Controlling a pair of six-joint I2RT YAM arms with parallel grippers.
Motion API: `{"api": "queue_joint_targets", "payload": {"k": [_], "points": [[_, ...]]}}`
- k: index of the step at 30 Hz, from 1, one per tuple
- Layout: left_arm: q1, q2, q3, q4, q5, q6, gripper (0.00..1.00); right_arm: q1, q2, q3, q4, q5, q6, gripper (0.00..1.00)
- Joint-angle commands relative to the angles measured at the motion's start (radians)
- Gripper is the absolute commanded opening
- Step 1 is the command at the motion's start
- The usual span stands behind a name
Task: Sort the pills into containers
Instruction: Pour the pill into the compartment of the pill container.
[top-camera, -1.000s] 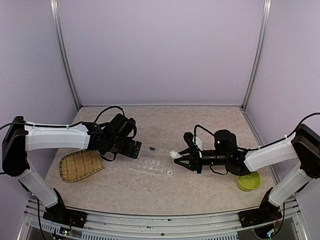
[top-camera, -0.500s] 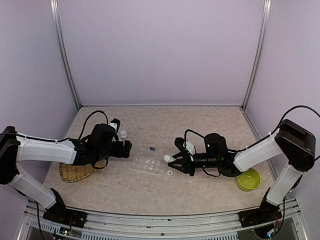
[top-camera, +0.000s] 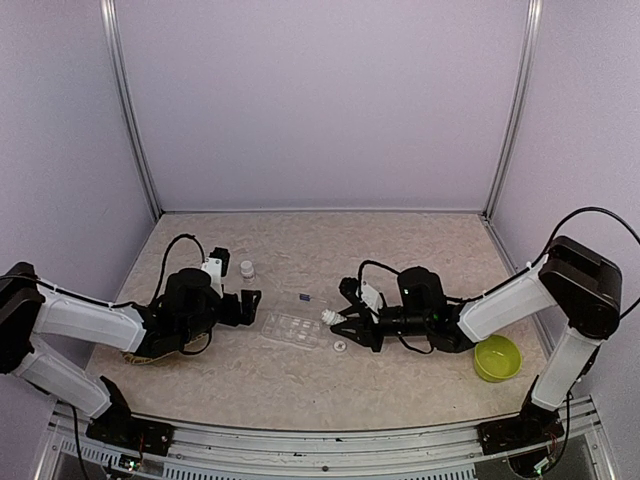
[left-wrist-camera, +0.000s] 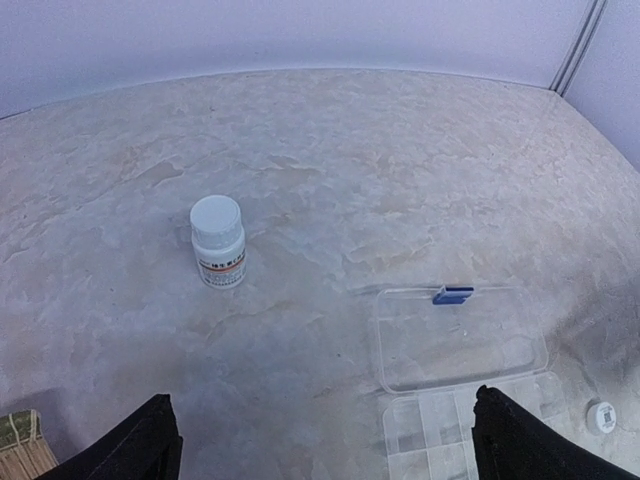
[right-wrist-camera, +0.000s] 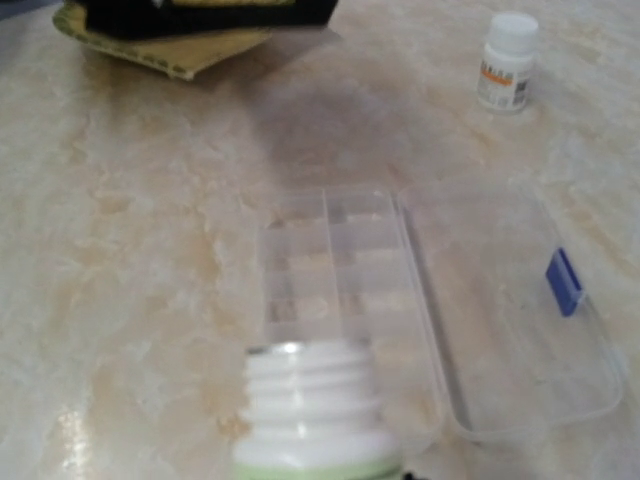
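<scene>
The containers are one clear compartment box (top-camera: 292, 328) lying on the table with its lid (left-wrist-camera: 455, 340) folded open and a blue latch (left-wrist-camera: 452, 294) on the lid's far edge. My right gripper (top-camera: 350, 322) is shut on an uncapped white bottle (right-wrist-camera: 312, 410) with a green label band. The bottle lies nearly level, with its threaded mouth at the near end of the box's compartments (right-wrist-camera: 330, 260). My left gripper (left-wrist-camera: 330, 450) stands open and empty just left of the box, low over the table. No pills show in any view.
A capped white bottle (top-camera: 247, 269) stands behind the left gripper. A loose white cap (top-camera: 341, 346) lies right of the box. The woven bamboo tray (top-camera: 135, 350) lies under the left arm, and a lime-green bowl (top-camera: 497, 358) sits at the right.
The left arm has pulled back to the left and nearer, uncovering the capped bottle. The right gripper has carried the open bottle leftward to the box.
</scene>
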Motion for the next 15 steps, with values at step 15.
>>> {"api": "queue_joint_targets", "payload": {"k": [15], "points": [[0.025,-0.017,-0.029,0.116,0.018,-0.009,0.99,0.060,0.088,0.100,-0.130,0.095,-0.044,0.06]]}}
